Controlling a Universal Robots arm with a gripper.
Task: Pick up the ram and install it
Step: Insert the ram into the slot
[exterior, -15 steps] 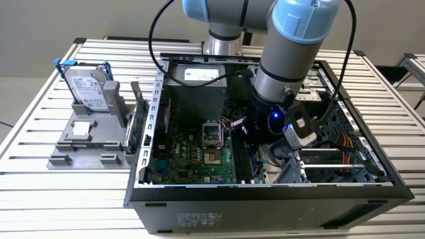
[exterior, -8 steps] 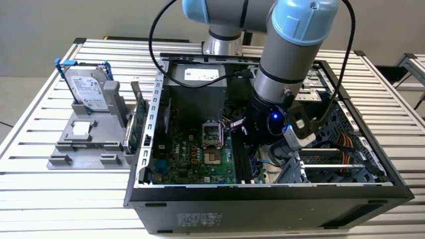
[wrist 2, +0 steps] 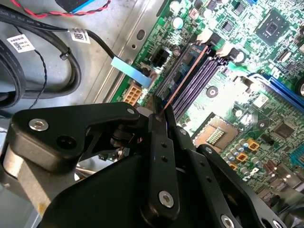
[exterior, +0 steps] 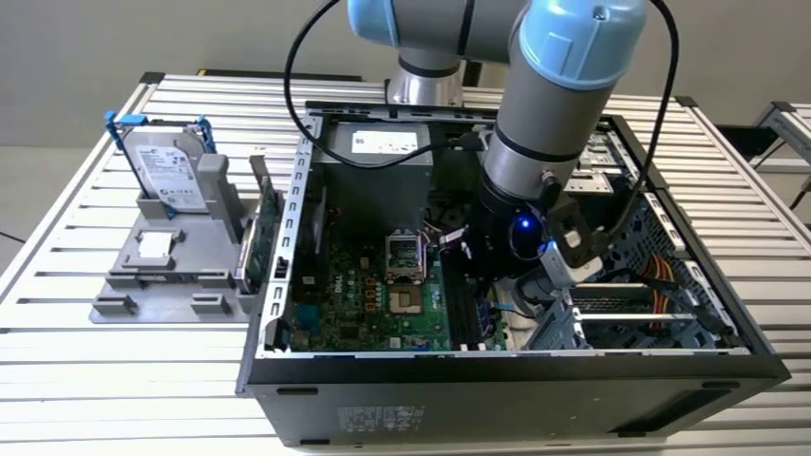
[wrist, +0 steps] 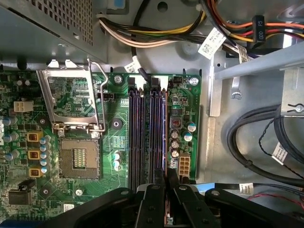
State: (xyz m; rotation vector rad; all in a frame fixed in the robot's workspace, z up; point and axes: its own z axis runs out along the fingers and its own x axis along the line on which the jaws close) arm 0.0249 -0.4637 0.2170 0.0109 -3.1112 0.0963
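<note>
Over the motherboard's memory slots (wrist: 147, 133) | we see the claw (wrist 2: 160, 118) clenched on the ram (wrist 2: 183, 78) | ram edge-on above slots

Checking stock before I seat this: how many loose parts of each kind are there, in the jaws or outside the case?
ram: 1, edge-on between the jaws over the memory slots
hard drive: 1, upright on the grey stand
expansion card: 1, upright beside the case
Total: 3
</note>
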